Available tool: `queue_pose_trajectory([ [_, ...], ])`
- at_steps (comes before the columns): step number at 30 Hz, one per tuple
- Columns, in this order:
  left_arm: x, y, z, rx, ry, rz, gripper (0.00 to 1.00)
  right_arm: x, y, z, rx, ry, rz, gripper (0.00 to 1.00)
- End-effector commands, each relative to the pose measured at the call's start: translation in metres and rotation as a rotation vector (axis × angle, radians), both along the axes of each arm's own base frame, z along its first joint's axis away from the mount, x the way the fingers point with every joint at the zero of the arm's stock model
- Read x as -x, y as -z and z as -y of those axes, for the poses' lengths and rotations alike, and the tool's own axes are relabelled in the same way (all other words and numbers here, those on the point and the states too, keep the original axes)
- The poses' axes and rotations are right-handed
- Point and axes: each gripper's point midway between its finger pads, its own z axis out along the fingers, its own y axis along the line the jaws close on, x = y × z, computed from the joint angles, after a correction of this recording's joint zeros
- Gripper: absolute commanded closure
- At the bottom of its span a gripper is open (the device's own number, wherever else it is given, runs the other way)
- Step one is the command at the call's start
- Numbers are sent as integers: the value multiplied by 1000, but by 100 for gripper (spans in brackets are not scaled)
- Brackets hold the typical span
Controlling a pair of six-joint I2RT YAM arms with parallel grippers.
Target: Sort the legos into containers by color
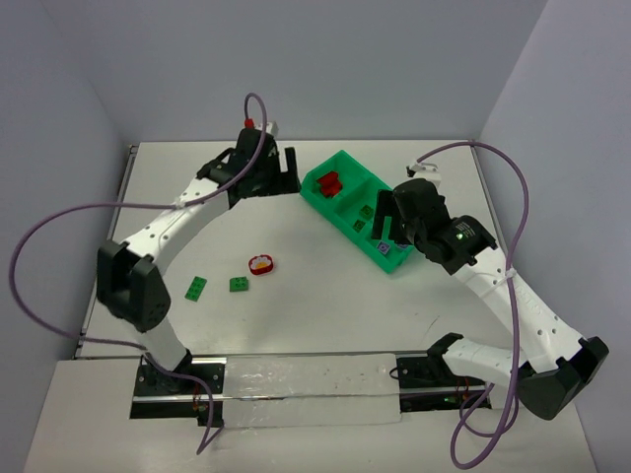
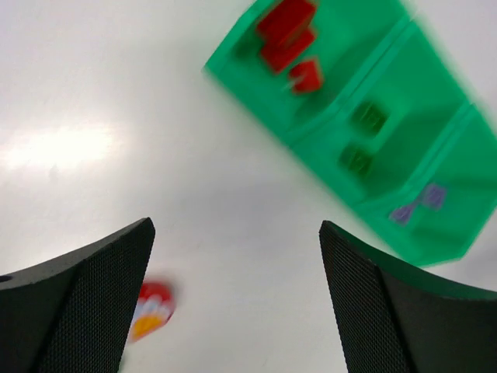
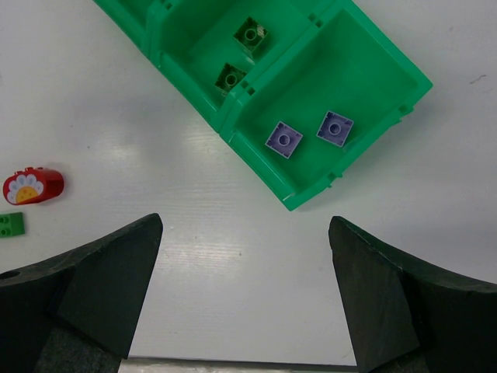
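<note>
The green tray (image 1: 340, 223) is lying slantwise on the white tabletop (image 1: 315, 325), running from near the middle of the far edge toward the right edge. Its three compartments are sitting in a row. The one nearest the far edge is holding the red bricks (image 1: 328, 183), which are showing blurred in the left wrist view (image 2: 286, 35). The middle one is holding two dark green bricks (image 3: 248, 33) (image 3: 231, 76), lying apart from each other. The end one, toward the right edge, is holding two light purple bricks (image 3: 283, 138) (image 3: 335, 127), lying flat side by side with a small gap between them.

Three pieces are lying loose on the tabletop, left of the middle and well apart from the tray. A rounded red piece with a pale centre (image 1: 261, 264) is sitting just beside a green brick (image 1: 239, 285), and a second green brick (image 1: 196, 288) is lying further toward the left edge.

The left gripper (image 2: 237, 233) is hanging near the far edge, just left of the tray's red end, with its jaws standing wide apart and nothing between them. The right gripper (image 3: 245, 225) is hovering at the tray's purple end, its jaws likewise spread wide and gripping nothing
</note>
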Motion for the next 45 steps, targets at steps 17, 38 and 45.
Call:
queue_pose_trajectory([
  [17, 94, 139, -64, -269, -14, -344, 1, -11, -6, -10, -26, -33, 33, 5],
  [38, 90, 166, -74, -272, -302, -436, 4, -12, -8, -10, -21, -34, 38, 5],
  [45, 89, 166, -72, -269, -307, -436, 18, -11, -9, -9, -22, -33, 41, 5],
])
